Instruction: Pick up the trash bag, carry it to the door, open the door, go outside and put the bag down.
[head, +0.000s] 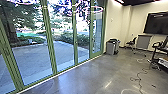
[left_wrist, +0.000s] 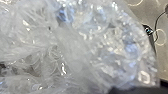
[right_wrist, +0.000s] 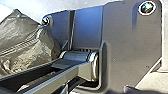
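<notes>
In the left wrist view the clear, crinkled plastic of the trash bag (left_wrist: 75, 50) is bunched up close to the camera. A translucent, greyish bag (right_wrist: 30, 47) also shows in the right wrist view, beside the robot's own dark plate and jointed bar. How either gripper's fingers stand cannot be made out. In the head view, tall glass doors (head: 62, 52) with green frames run along the left side, and they appear closed; a paved yard (head: 35, 57) lies beyond them.
Grey bins (head: 112, 47) stand by the wall past the end of the glass. A chair (head: 131, 43) and a grey cabinet (head: 143, 41) are farther back. Black cables (head: 139, 78) lie on the floor at the right, near a dark desk (head: 160, 51).
</notes>
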